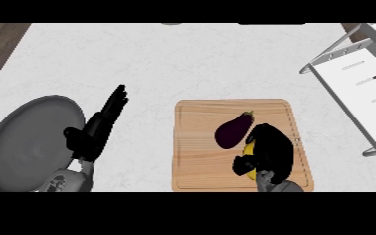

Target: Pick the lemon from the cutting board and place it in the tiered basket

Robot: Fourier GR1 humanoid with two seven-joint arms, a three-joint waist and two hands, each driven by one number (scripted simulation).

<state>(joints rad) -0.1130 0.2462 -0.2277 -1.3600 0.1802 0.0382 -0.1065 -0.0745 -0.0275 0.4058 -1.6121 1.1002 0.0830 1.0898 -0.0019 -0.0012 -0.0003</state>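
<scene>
1. The yellow lemon [249, 155] lies on the pale wooden cutting board [197, 144], toward its near right part. Only a narrow strip of yellow shows, because my black right hand [270, 152] covers most of it.
2. My right hand's fingers are curled over and round the lemon, so I judge it grasped, though I cannot tell whether it has left the wood yet.
3. A dark purple eggplant [234, 130] lies just beside the lemon on the far left side of it, on the same board, apparently touching or nearly touching my hand.
4. Progress, as I judge it: the reach and the closing on the lemon are done. The lift, the carry and the setting down are all left.
5. The white wire tiered basket [345, 87] stands to the right of the board and farther away, only partly in view at the edge. The lemon has to travel up and rightward to it.
6. My black left hand [99, 127] rests well to the left of the board, fingers straight and holding nothing.
7. A round grey plate [33, 139] sits left of that hand, at the counter's near left.
8. Everything stands on a white marbled counter [183, 59], with a dark brown strip at the far left corner.
</scene>
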